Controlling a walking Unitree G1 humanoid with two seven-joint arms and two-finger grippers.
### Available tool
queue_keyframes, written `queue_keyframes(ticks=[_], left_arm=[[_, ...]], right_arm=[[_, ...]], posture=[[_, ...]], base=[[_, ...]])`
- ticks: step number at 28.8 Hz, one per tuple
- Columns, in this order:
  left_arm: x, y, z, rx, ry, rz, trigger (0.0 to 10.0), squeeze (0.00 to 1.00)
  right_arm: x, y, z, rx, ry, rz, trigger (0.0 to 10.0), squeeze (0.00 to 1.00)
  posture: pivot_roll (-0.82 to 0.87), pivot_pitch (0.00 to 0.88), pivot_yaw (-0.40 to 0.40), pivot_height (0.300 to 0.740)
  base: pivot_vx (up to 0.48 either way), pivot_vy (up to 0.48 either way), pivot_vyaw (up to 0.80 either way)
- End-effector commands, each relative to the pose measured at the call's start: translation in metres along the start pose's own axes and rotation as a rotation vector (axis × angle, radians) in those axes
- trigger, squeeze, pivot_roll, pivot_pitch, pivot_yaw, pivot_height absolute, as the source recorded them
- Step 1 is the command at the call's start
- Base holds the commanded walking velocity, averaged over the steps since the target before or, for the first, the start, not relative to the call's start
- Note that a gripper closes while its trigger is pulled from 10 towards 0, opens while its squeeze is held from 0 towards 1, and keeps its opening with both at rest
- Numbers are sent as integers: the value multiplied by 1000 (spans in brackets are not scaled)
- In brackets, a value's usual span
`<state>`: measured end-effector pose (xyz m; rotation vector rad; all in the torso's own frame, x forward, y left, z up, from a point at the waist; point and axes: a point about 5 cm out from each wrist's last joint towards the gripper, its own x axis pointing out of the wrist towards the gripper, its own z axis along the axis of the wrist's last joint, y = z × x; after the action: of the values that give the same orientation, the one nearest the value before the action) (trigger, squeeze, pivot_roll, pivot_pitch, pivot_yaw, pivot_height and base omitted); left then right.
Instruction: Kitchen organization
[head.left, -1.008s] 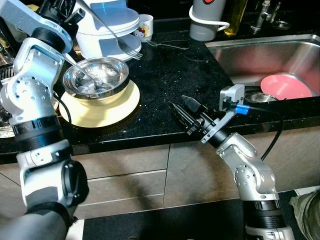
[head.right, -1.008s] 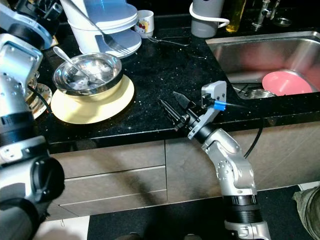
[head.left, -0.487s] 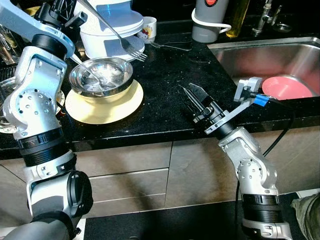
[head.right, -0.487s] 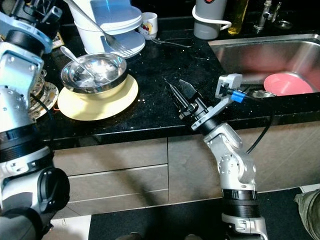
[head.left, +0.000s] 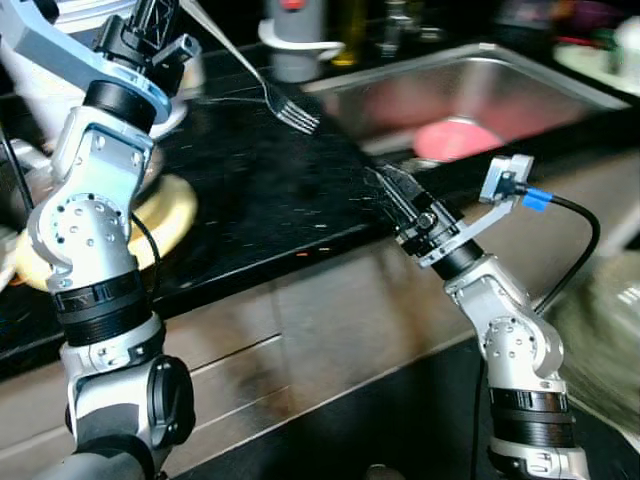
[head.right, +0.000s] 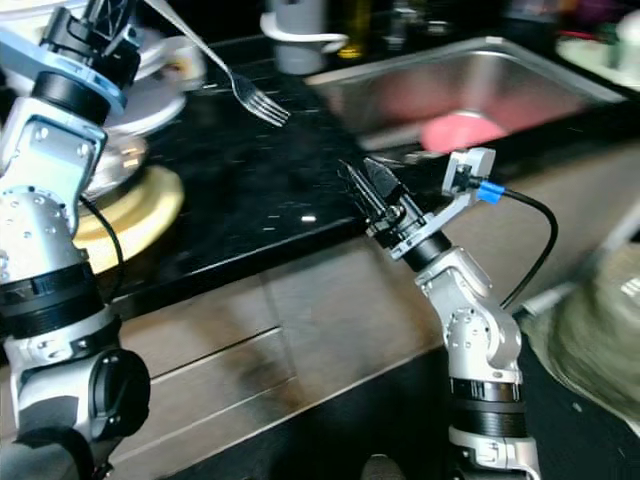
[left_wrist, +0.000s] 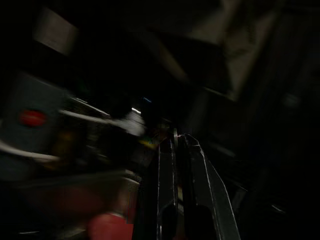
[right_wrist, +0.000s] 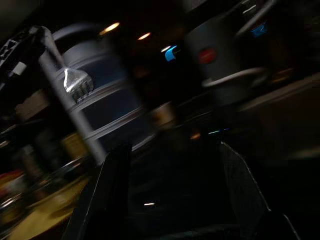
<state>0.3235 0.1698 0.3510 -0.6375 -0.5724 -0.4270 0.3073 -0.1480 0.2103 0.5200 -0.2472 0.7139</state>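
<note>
Left gripper (head.left: 158, 12): clenched on the fork (head.left: 262, 83), raised above the counter (head.left: 260, 190).
Right gripper (head.right: 372, 192): fingers spread, empty, at counter edge.
Tip: carry the fork level toward the sink (head.left: 440, 90).

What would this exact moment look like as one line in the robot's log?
left end effector: raised, holding fork above black counter | right end effector: open, at counter edge | sink: pink plate inside | view blurred

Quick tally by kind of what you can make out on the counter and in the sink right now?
Fork, held up by the left gripper: 1
Yellow plate: 1
Pink plate in the sink: 1
Grey jug: 1
Total: 4; the rest is too blurred to count.
</note>
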Motion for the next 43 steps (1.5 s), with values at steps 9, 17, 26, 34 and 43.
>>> queue_keyframes(ticks=[9,17,26,34,43], left_arm=[[-5,16,1,80,-19,96,10000,0],[-7,24,-2,155,-7,135,10000,0],[-9,27,-5,166,-8,154,10000,0],[-10,29,-6,176,-12,160,10000,0],[-11,29,-6,179,-16,160,10000,0]], right_arm=[[-1,1,-5,3,25,0,10000,0],[0,2,-7,-11,34,3,10000,0],[0,4,-8,-19,44,16,10000,0],[1,6,-11,-43,65,30,10000,0],[1,6,-13,-49,75,33,10000,0]], posture=[[-55,47,46,740],[-51,44,44,740],[-53,39,43,740],[-56,32,42,740],[-55,35,41,740]], base=[[0,0,-789],[0,0,-190],[0,-177,0],[0,-480,0],[0,-480,0]])
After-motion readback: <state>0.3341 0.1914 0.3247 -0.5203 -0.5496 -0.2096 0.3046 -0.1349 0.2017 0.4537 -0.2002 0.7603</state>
